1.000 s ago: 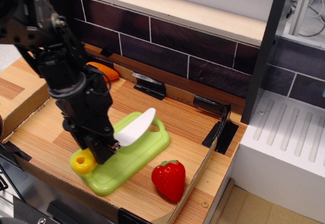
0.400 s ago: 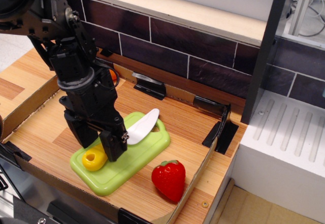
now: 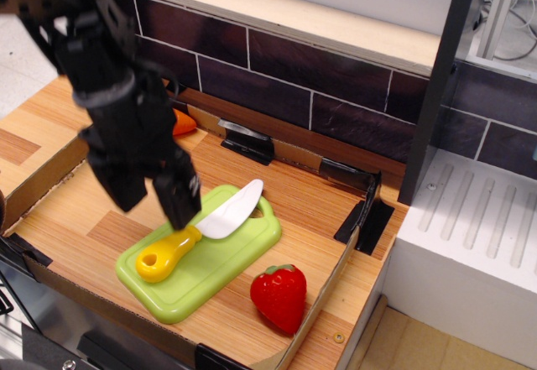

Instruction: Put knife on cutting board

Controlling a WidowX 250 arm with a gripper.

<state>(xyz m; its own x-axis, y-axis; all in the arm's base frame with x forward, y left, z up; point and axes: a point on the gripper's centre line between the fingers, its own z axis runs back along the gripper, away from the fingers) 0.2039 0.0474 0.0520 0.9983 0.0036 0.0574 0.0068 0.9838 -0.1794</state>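
Observation:
The knife (image 3: 197, 231), white curved blade and yellow handle with a hole, lies flat on the light green cutting board (image 3: 235, 257), handle toward the front left, blade toward the back right. My black gripper (image 3: 153, 198) hangs above the board's left part, just over the knife's handle. Its two fingers (image 3: 178, 192) stand apart and hold nothing. The gripper does not touch the knife.
A red toy strawberry (image 3: 279, 296) lies on the wooden floor right of the board. An orange toy (image 3: 183, 122) sits at the back left, partly hidden by the arm. Cardboard walls (image 3: 352, 244) edge the work area; a dark tiled wall stands behind.
The gripper opened, let the knife go onto the board and rose up and left. The knife now lies flat with its handle in full view.

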